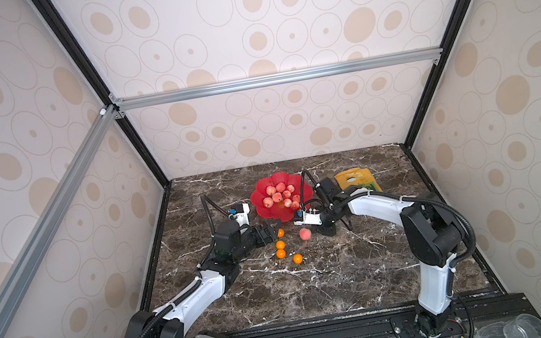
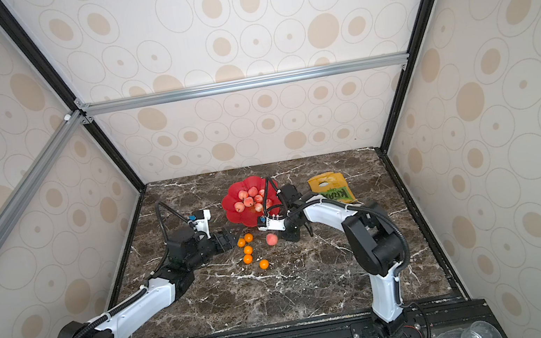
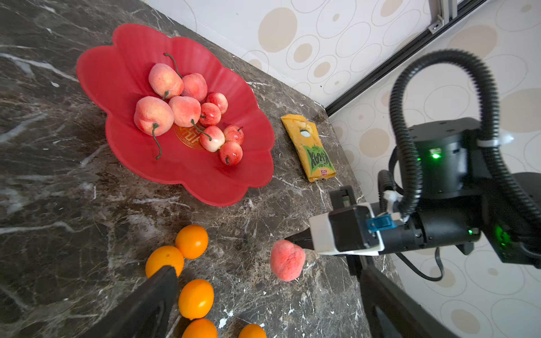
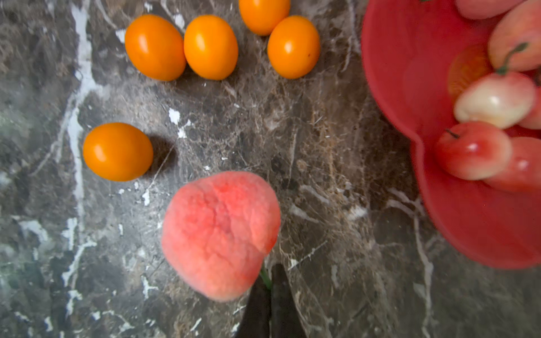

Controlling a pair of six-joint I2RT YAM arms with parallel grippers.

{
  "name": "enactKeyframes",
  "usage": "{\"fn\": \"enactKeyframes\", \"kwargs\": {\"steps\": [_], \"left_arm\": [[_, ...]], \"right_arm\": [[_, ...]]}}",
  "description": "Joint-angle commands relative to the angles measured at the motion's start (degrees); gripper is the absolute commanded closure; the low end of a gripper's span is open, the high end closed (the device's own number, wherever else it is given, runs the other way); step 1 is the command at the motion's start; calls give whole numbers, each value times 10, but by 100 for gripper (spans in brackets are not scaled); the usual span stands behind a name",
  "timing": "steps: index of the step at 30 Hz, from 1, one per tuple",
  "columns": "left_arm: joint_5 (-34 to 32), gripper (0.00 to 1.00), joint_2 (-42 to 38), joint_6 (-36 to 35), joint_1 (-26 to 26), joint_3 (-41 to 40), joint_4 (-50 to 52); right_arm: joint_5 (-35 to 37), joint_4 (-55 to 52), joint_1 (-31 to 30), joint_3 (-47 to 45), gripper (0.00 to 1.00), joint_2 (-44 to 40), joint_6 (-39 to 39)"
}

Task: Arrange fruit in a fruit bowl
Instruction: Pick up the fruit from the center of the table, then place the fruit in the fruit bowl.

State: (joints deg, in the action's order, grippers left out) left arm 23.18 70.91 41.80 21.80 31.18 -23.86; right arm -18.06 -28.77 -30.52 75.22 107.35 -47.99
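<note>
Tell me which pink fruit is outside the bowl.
The fuzzy peach beside the orange fruits, with the right gripper shut on its green stem. Every other pink fruit lies inside the red bowl.

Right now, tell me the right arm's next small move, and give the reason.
Probably raise the peach a little, then swing it over the red bowl. The right gripper is shut on its green stem, so the grip looks made, and the peach hangs low beside the bowl's rim. Lifting first should clear that scalloped edge.
</note>
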Motion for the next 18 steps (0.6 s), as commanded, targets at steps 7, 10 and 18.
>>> {"fn": "enactKeyframes", "kwargs": {"steps": [7, 10, 18], "left_arm": [[4, 2, -19, 0, -21, 13, 9], [6, 2, -16, 0, -26, 17, 9], [16, 2, 5, 9, -44, 30, -5]], "right_arm": [[80, 52, -23, -9, 100, -71, 238], [132, 44, -33, 8, 100, -81, 317], [165, -60, -41, 104, 100, -42, 436]]}}
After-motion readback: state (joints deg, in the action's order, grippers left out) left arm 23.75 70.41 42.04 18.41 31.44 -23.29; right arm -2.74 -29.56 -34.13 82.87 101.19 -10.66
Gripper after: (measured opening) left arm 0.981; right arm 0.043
